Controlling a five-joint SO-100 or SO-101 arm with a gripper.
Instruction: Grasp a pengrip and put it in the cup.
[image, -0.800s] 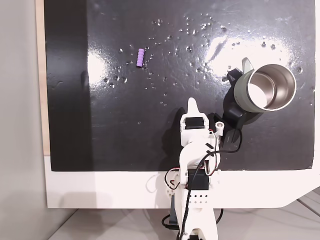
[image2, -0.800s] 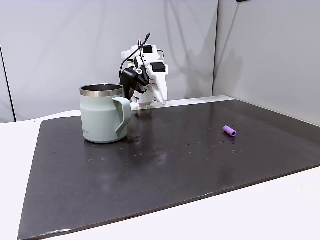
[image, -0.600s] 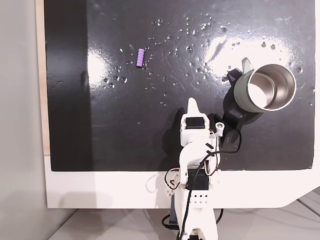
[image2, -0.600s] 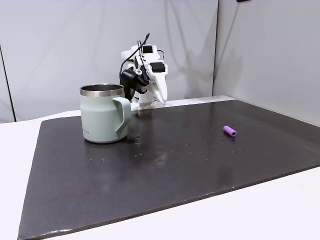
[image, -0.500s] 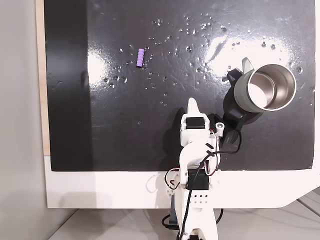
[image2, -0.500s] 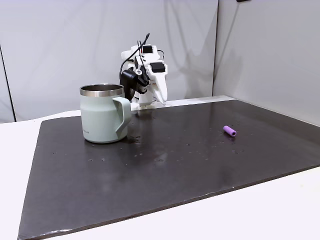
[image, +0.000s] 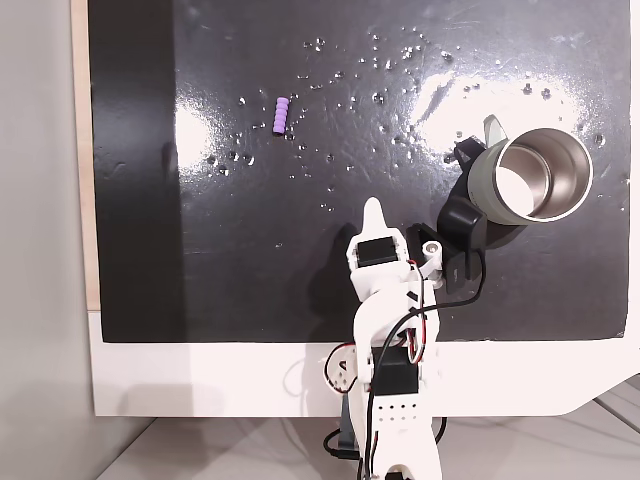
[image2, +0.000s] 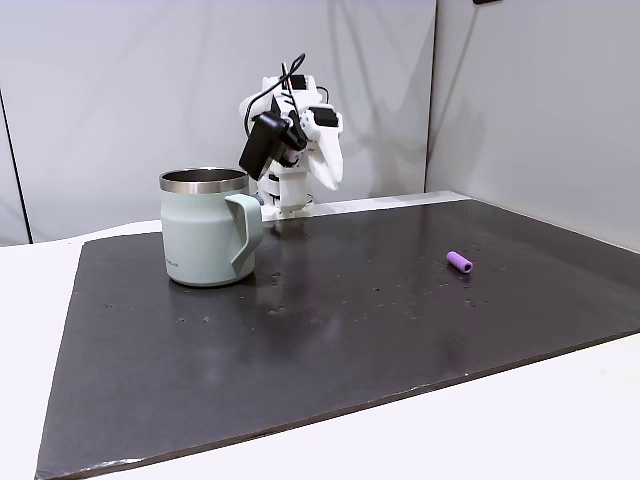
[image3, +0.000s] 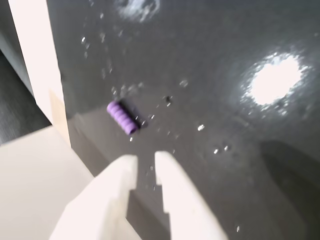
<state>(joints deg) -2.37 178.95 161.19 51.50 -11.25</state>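
The light-purple ribbed pengrip (image: 283, 115) lies on the black mat at the upper left of a fixed view, at the right in the other fixed view (image2: 459, 262) and ahead-left of my fingers in the wrist view (image3: 122, 117). The steel cup (image: 535, 178) stands upright at the right, grey-green with its handle to the right in the side fixed view (image2: 205, 228). My white gripper (image: 373, 207) hangs above the mat near the arm's base, far from the pengrip and left of the cup. Its fingers (image3: 170, 175) stand with only a narrow slit between them and hold nothing.
Small shiny specks (image: 400, 55) are scattered over the black mat (image: 230, 250). The wrist's black camera block (image: 463, 225) sits close to the cup's handle side. A white table border (image: 200, 380) runs along the mat's near edge, and grey wall panels (image2: 120, 90) stand behind.
The arm has lifted and swung slightly left in the top-down fixed view; the gripper now hangs higher behind the cup. Pengrip and cup have not moved.
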